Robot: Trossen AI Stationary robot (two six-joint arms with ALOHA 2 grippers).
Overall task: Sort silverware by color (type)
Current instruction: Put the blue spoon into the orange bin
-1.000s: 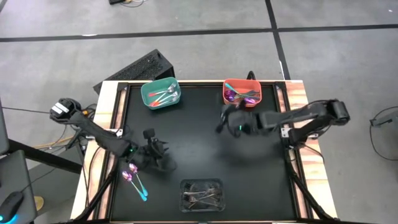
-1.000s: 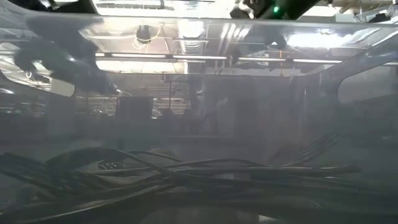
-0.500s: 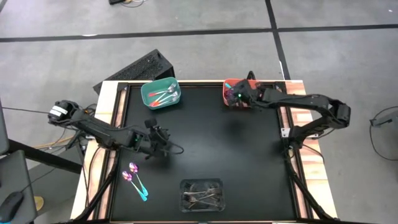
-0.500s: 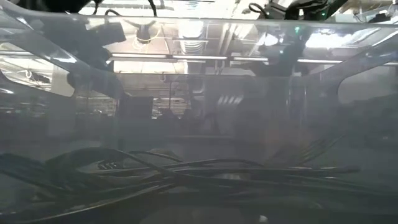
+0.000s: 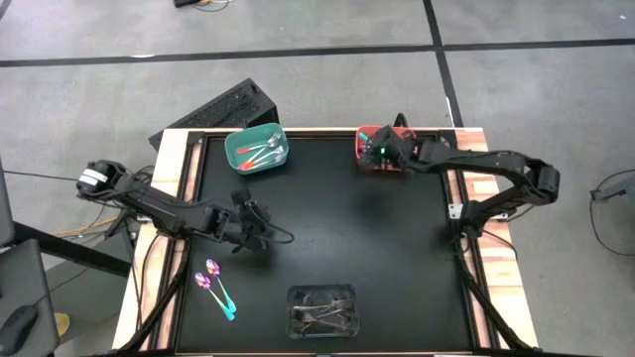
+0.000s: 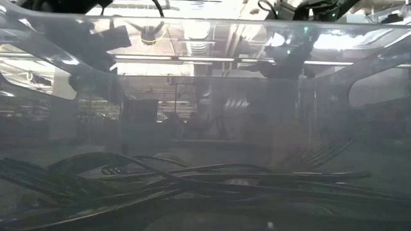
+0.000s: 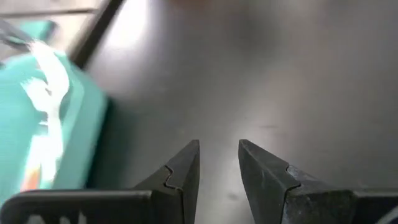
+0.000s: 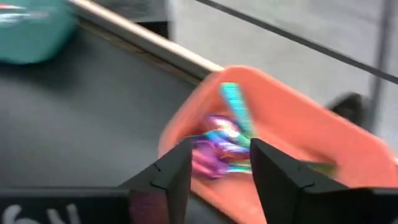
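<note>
Now right claw above silverware

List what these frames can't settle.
- Orange bin, high view: the right gripper covers most of it, so its pieces can't be counted; right wrist view is too blurred to tell forks from spoons.
- Table, low view: the clear tray wall fills the picture, hiding the bins and loose spoons.
- Teal bin, left wrist view: cut by the edge, contents smeared.
- Left gripper, high view: too small to read; left wrist view shows it slightly open, empty.
</note>
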